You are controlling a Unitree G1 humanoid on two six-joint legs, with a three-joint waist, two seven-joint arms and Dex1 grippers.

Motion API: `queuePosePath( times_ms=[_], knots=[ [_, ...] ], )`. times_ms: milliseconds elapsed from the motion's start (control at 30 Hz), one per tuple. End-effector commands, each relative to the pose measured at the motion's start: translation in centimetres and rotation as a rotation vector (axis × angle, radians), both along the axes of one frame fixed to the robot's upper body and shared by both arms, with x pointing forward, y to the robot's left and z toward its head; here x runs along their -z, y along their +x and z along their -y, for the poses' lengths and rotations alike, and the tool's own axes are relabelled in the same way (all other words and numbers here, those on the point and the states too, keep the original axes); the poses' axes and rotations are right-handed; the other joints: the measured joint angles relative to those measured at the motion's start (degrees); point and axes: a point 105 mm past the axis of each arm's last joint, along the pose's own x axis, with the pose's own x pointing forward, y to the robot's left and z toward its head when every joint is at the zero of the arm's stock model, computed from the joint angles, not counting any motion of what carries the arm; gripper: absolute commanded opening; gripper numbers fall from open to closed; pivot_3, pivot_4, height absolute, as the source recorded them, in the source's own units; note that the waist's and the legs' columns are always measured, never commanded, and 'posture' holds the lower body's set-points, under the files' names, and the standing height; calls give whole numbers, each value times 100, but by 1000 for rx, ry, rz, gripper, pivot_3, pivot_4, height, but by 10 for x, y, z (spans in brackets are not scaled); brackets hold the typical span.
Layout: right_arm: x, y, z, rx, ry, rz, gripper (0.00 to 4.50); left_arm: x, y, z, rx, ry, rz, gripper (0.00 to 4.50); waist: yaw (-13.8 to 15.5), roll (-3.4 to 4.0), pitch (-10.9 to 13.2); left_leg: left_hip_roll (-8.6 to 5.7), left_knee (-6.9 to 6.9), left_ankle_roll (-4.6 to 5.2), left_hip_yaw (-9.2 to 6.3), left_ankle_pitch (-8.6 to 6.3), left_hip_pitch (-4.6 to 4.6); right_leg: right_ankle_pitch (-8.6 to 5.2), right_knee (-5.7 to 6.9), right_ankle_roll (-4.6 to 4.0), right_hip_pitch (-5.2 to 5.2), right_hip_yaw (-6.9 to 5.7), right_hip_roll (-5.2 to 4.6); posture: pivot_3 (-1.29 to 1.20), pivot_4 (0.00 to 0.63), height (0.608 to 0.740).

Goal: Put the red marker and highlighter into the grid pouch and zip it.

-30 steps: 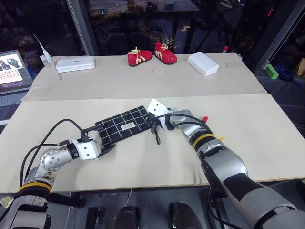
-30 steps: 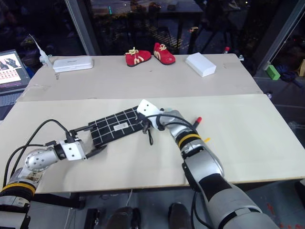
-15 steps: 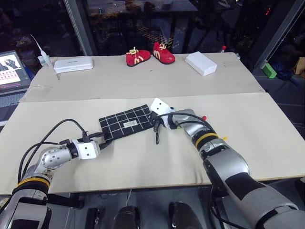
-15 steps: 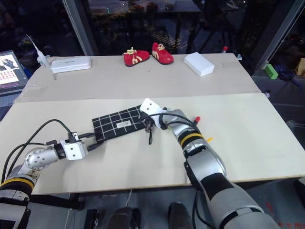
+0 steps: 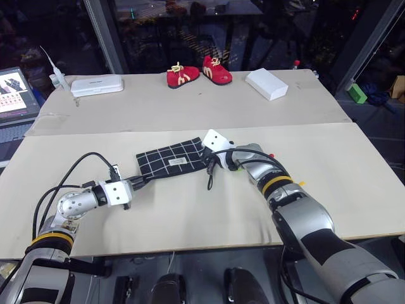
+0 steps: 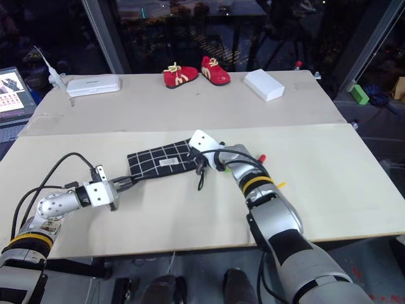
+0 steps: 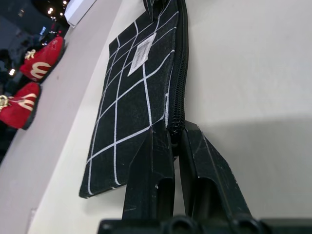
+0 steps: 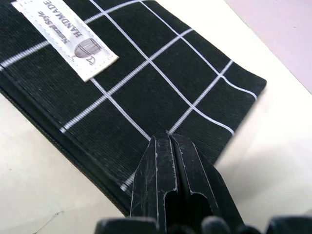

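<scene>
Left tool (image 7: 176, 139) pinches the grid pouch (image 5: 169, 159) at its zipper corner; right tool (image 8: 171, 146) (fingers together) presses the pouch's opposite end.

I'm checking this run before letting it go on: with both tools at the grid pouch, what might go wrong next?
1. The left tool is shut on only the zipper-edge corner of the grid pouch; a pull may slip it free or drag the pouch.
2. The right tool only presses on the pouch's far end, so the fabric could bunch between the two.
3. A red tip shows on the table behind the right arm; if it is the marker, it may get knocked.
</scene>
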Motion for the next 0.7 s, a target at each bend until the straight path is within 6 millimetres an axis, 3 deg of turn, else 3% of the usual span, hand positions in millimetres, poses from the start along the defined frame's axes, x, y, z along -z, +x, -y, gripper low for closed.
queuePosePath(
  times_ms=[33,67,167,333,400,467,567,700],
  knots=[
    [-16,-3,-11,-37,126,-14,0,-4,-1,11,31,-31,-13,73,-2,0,0,0,0,0,-1,0,-2,0,0,0,0,-1,1,0,150,740],
    [-22,-1,-11,-22,172,-23,0,-4,-2,12,39,-25,-13,73,-11,0,0,1,0,0,-2,0,-4,0,1,0,0,-1,2,0,150,740],
    [-44,-5,-15,-63,329,-118,825,-4,-3,15,40,-30,-16,0,-21,0,0,2,0,0,-4,0,-19,1,4,1,-13,-1,3,0,150,740],
    [-98,-26,-10,-224,597,-244,2507,-5,-3,15,24,-48,-23,0,-16,1,0,6,4,0,-15,1,-53,9,9,-1,-33,-15,7,0,150,740],
    [-121,-34,4,-266,674,-234,2507,-7,-3,15,16,-61,-25,0,-4,1,0,6,5,0,-24,1,-61,9,5,0,-32,-25,5,0,150,740],
    [-131,-45,19,-286,686,-206,2507,-12,-2,16,-7,-108,-24,0,28,1,0,6,6,0,-33,1,-68,9,2,0,-32,-37,2,0,150,740],
    [-119,-60,39,-248,597,-159,2507,-26,4,16,-71,-240,-21,0,98,0,0,6,6,2,-47,-1,-75,9,-3,0,-30,-59,-3,0,150,740],
    [-73,-69,60,-80,438,-161,2507,-38,-1,18,-106,-348,-51,0,106,-1,0,7,8,1,-47,0,-73,9,-2,-1,-32,-65,-1,0,150,740]
  ],
)
